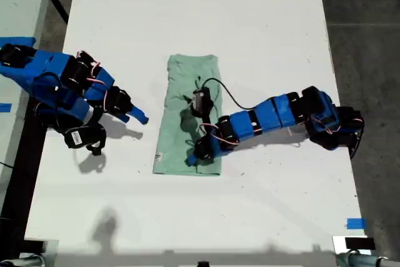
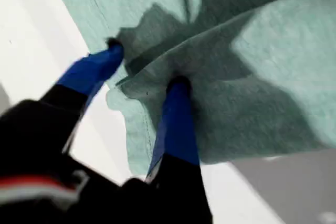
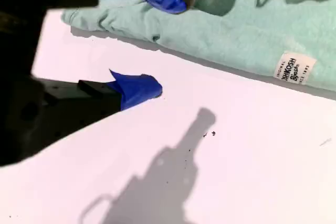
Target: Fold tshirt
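Tshirt of pale mint-green cloth lies folded into a long narrow strip in the middle of a white worktop, running from far to near in the exterior view. A small white label with printed lettering shows on its cloth near one edge.

My first tool belongs to the blue arm reaching in from the exterior view's right. It sits on the near end of the strip, toward that end's right corner in the exterior view. In the first wrist view its two blue fingers are spreading apart at a raised fold of the cloth, one finger on top and one at the fold's edge.

My second tool belongs to the blue arm at the exterior view's left. It hangs just beside the strip's left edge in that view, apart from the cloth, its jaws spread and grasping nothing. Its shadow falls on the bare worktop.
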